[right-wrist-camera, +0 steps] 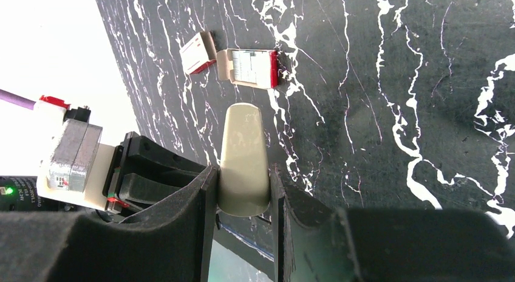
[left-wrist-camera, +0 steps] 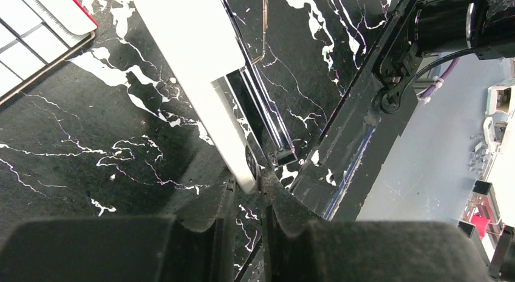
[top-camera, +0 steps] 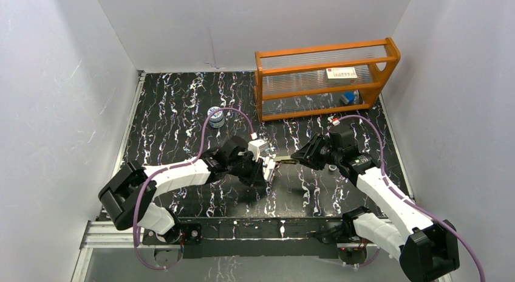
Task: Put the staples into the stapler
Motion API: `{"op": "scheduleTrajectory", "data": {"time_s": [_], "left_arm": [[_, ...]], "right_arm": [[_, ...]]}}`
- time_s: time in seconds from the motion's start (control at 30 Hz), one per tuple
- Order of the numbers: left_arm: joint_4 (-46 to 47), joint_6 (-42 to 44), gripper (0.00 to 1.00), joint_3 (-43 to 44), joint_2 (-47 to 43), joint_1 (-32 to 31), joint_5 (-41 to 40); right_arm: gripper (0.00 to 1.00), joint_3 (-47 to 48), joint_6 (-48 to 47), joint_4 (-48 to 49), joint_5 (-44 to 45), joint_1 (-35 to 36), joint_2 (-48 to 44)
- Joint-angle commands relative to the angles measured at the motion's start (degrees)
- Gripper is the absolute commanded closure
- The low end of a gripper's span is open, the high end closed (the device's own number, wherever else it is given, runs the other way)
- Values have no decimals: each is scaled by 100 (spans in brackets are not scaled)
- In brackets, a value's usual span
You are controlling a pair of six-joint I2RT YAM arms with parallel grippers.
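The stapler (top-camera: 274,165) is held open between both grippers above the table's middle. My left gripper (top-camera: 265,171) is shut on the end of its pale body (left-wrist-camera: 200,63), fingertips pinching it (left-wrist-camera: 258,185). The silvery metal channel (left-wrist-camera: 267,121) lies open along that body. My right gripper (top-camera: 296,157) is shut on the beige top arm (right-wrist-camera: 243,154), jaws at its wide end (right-wrist-camera: 243,188). The staples do not show as a bare block. An open red-and-white box (right-wrist-camera: 252,68) has pale grey contents that I cannot make out.
A second small red-and-white box (right-wrist-camera: 197,51) lies beside the open one. A red-edged white box (left-wrist-camera: 42,27) is close to the stapler body. An orange rack (top-camera: 325,78) stands at the back right. A small blue-white roll (top-camera: 215,118) sits mid-left and a small grey item (top-camera: 332,168) near the right arm.
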Motion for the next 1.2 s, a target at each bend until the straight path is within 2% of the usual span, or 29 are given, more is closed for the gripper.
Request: {"op": "scheduleTrajectory", "data": {"time_s": [0.0, 0.1, 0.27, 0.53, 0.67, 0.93, 1.17], "left_arm": [[305, 394, 100, -30, -388, -131, 751], [298, 324, 100, -17, -403, -132, 847], [64, 131, 100, 264, -337, -131, 737], [-419, -1250, 100, 1059, 131, -133, -301], [-710, -1515, 100, 1350, 426, -137, -318], [-646, -1680, 100, 1521, 733, -131, -236], [-210, -2129, 100, 1742, 993, -131, -214]], "right_arm": [[68, -28, 58, 679, -154, -13, 85], [68, -89, 178, 990, -532, -13, 212], [68, -26, 123, 1036, -566, -6, 303], [68, -272, 9, 1122, -820, -8, 510], [68, -403, 18, 1258, -951, -6, 507], [67, -526, 35, 1565, -1471, -12, 631], [65, -556, -175, 1991, -1971, 66, 992]]}}
